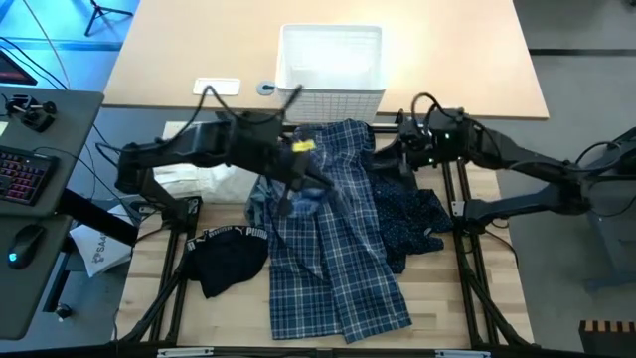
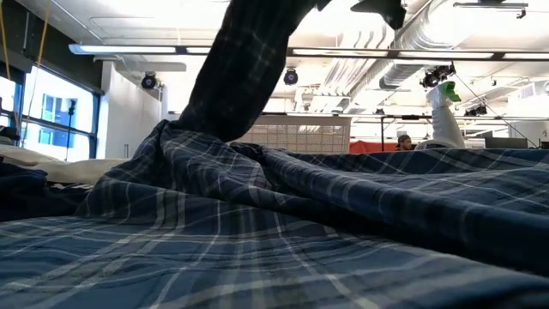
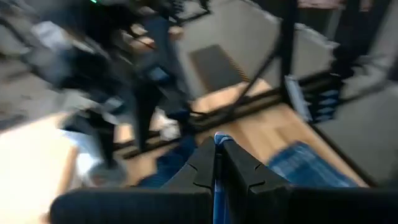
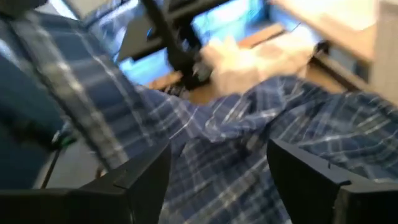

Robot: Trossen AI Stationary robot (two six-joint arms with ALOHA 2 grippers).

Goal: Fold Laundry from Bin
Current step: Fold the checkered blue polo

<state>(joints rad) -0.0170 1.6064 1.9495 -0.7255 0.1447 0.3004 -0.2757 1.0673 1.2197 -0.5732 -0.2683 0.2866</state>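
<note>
Plaid trousers point(image 1: 333, 239) spread lengthwise down the middle of the wooden table point(image 1: 477, 288), waist end toward the bin point(image 1: 331, 62), which sits at the far edge and appears empty from above. The left gripper point(image 1: 290, 189) is over the trousers' upper left side, jaws pinched together on a fold of blue fabric, as the left wrist view shows; the low view has a strip of plaid rising off the table, so the pinch seems meant to lift that side w/ enough slack to pull it flat. The right gripper point(image 4: 217, 180) hangs above the trousers' upper right edge, fingers wide apart w/ nothing between them, plaid cloth just beneath, probably readying to take hold of the opposite side so both arms can stretch the garment. Other laundry lies pushed aside, apparently to keep the work area for one piece: navy dotted trousers point(image 1: 412, 224) partly under the plaid trousers' right side, black Puma piece point(image 1: 227, 254) at lower left, white cloth point(image 1: 194, 182) near the left arm.
</note>
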